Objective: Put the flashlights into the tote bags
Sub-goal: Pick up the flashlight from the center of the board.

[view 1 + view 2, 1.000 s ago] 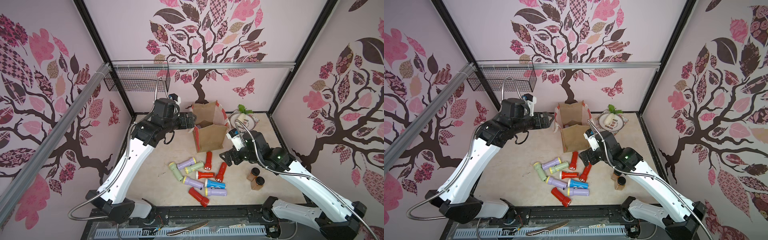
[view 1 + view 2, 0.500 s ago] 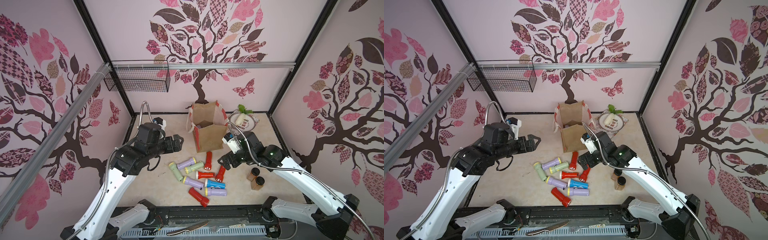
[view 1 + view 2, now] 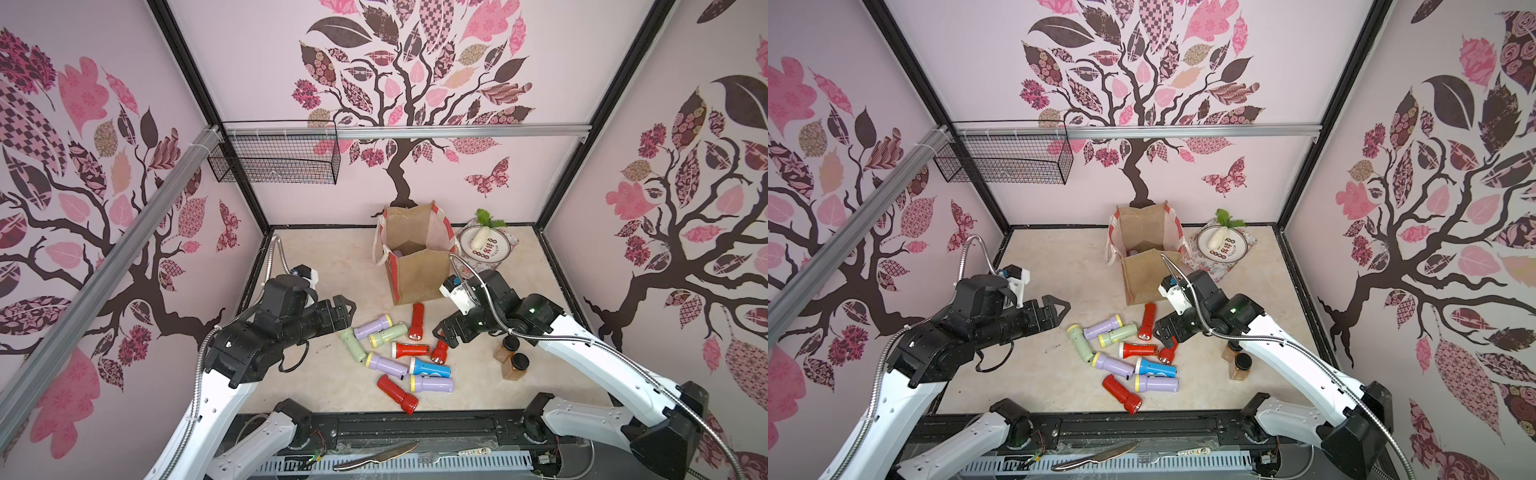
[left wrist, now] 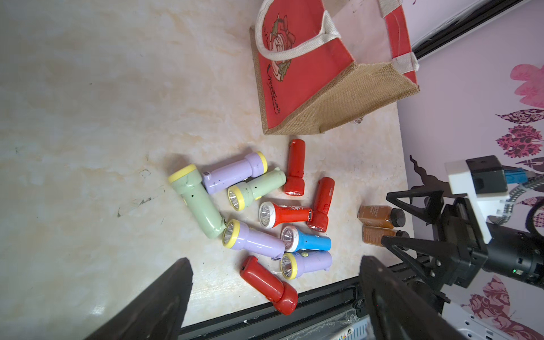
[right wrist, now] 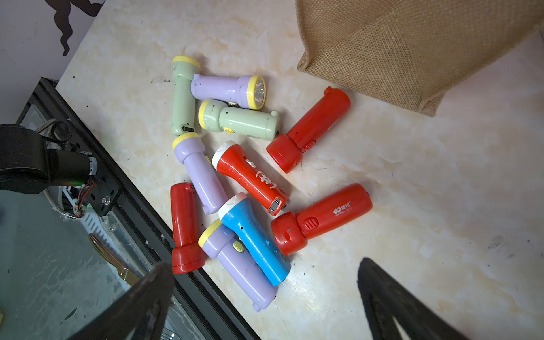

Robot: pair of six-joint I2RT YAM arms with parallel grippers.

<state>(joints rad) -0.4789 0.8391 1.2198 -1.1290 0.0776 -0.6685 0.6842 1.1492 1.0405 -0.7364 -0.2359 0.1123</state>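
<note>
Barely visible inside tote bag (image 3: 419, 278): 1 lilac flashlight (image 3: 397, 252).

Ten flashlights (image 4: 282, 213) lie in a heap on the pale table (image 4: 88, 117): four red, three lilac, two green and one blue flashlight (image 4: 312, 241). Close to the heap stands the tote bag (image 4: 309, 76), red on one side and brown on the next, with white handles. Two brown jars (image 4: 376, 216) with black caps sit side by side near the heap. The left gripper (image 4: 273, 260) has its two dark fingers spread wide above the heap. The right gripper (image 4: 386, 217) is spread wide too, by the jars.
</note>
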